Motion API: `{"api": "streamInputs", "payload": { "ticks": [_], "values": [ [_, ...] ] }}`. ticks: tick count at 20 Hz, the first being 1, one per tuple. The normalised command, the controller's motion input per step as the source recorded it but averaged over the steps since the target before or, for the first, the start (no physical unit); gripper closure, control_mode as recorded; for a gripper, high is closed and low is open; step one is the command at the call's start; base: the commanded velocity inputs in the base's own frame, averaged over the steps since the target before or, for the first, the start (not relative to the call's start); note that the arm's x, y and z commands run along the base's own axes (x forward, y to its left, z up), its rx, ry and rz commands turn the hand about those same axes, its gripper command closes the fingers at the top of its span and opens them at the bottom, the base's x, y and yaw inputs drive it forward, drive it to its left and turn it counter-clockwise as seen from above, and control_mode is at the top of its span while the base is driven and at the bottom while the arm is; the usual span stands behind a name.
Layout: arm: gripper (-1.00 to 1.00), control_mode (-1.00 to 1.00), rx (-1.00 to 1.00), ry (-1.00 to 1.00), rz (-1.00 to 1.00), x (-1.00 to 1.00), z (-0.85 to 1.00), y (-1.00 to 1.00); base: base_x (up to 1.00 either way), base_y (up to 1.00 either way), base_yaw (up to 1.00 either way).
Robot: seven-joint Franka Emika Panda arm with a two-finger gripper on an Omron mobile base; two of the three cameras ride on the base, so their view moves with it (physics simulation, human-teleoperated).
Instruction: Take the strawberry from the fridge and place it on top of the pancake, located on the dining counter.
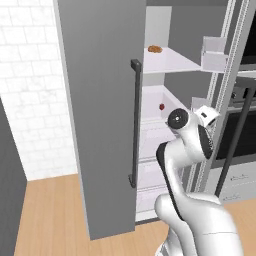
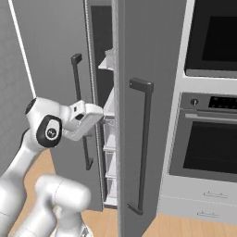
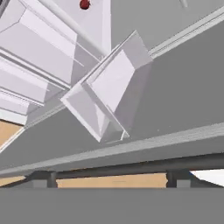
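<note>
Task status: early stage, fridge [image 1: 95, 125] door open, fetch not begun.
Strawberry [image 1: 161, 106] lies on a middle white shelf inside; gripper [image 1: 207, 114] at the opening, jaws spread wide, empty. Grasp, carry and placement on pancake remain.

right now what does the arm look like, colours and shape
Glossy white rounded arm with bulbous links, black panels at the joints and a round dark joint cap. The hand is a boxy white block. No cables visible, but a small white marking on the joint cap.

Fridge [image 1: 100, 115] left door swung wide, shelves reachable thru gap; right door [image 2: 143, 115] edge & door bin [image 3: 109, 92] crowd arm's side.
</note>
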Motion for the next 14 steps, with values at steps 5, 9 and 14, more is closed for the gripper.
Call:
{"api": "streamInputs", "payload": {
  "ticks": [5,9,14],
  "values": [
    [-1.0,-1.0,-0.15,0.28,0.14,0.93,-0.06,0.58,0.0,0.0,0.0],
    [-1.0,-1.0,-0.03,0.16,0.06,0.9,-0.35,0.06,0.0,0.0,0.0],
    [-1.0,-1.0,0.0,0.0,0.0,0.45,-0.33,-0.4,0.0,0.0,0.0]
  ]
}}
